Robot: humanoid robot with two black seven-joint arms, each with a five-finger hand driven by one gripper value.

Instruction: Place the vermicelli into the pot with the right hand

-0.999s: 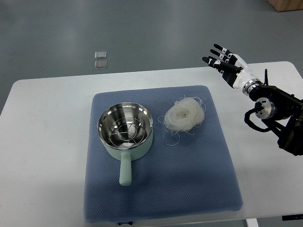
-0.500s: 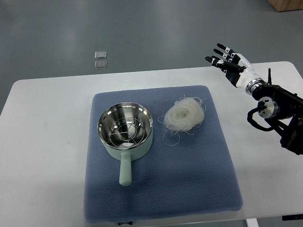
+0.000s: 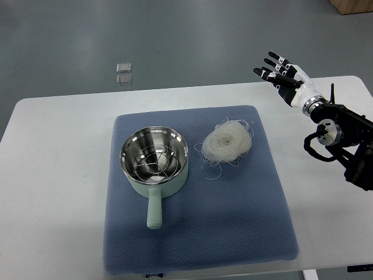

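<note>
A white nest of vermicelli (image 3: pixel 226 142) lies on the blue mat (image 3: pixel 198 233), just right of the pot. The pale green pot (image 3: pixel 155 163) has a steel inside and its handle points toward me; a round wire rack shows inside it. My right hand (image 3: pixel 281 74) hangs over the table's far right edge, above and to the right of the vermicelli and well apart from it. Its fingers are spread and hold nothing. Its arm (image 3: pixel 341 137) comes in from the right edge.
The mat lies on a white table (image 3: pixel 58 175). Two small clear squares (image 3: pixel 123 73) lie on the grey floor beyond the table. A brown box corner (image 3: pixel 352 6) shows at the top right.
My right hand has barely moved. The pot and the vermicelli have not moved.
</note>
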